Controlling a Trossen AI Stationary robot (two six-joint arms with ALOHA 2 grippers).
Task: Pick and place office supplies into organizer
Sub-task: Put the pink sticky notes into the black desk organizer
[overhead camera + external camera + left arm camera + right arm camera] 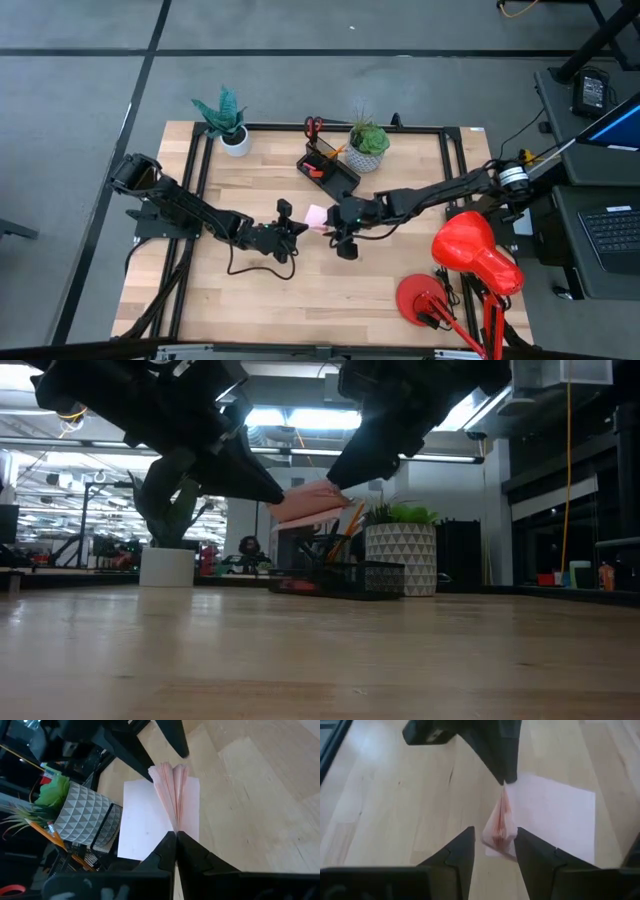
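Observation:
The pink sticky-note pad (317, 215) hangs in the air between my two grippers, above the table's middle. My left gripper (176, 834) comes from the table's left and is shut on it. My right gripper (495, 837) comes from the right and is open, one finger on each side of the pad's fanned sheets (501, 827). The black organizer (328, 165) stands toward the far edge. It holds red-handled scissors (314, 126), an orange pencil (336, 150) and a red piece (316, 172). My left gripper pinches the pad at one edge (176, 826) between its two fingers, coming slanted downward from the table's left. Several sheets fan apart beyond the fingertips, and one flat sheet (142, 820) spreads to the side. The pad (310, 505) is lifted clear of the table and tilted. My right gripper's fingers (522, 842) stand close beside the fan; I cannot tell whether they touch it.
Two potted plants stand at the far side, one in a white pot (235, 140) on the left and one in a patterned pot (367, 155) beside the organizer. A red desk lamp (470, 255) sits at the near right corner. Bare wood (250, 290) lies toward the near edge.

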